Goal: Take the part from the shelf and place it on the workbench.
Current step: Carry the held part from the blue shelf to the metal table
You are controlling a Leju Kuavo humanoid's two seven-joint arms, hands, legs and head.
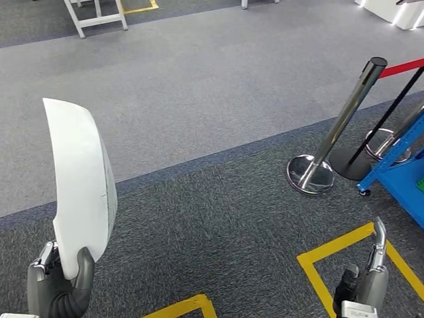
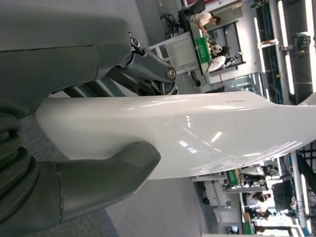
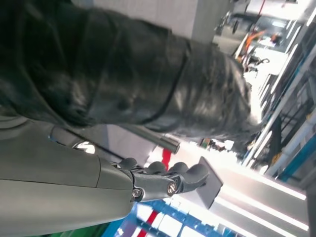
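The part (image 1: 82, 185) is a white, glossy, curved shell. It stands upright at the lower left of the head view, above grey carpet. My left hand (image 1: 59, 288) grips its lower end. In the left wrist view the thick grey thumb (image 2: 104, 180) presses one face of the part (image 2: 209, 128), and the darker fingers (image 2: 149, 64) lie behind it. My right hand (image 1: 368, 281) hangs low at the lower right and holds nothing. Its fingers (image 3: 175, 177) are stretched out and slightly bent in the right wrist view.
A chrome stanchion (image 1: 340, 126) with a red belt (image 1: 400, 67) leans at the right, beside a black post base (image 1: 352, 162). A blue shelf frame (image 1: 400, 172) stands at the right edge. Yellow tape (image 1: 340, 248) marks the floor. White table legs (image 1: 97, 16) stand far back.
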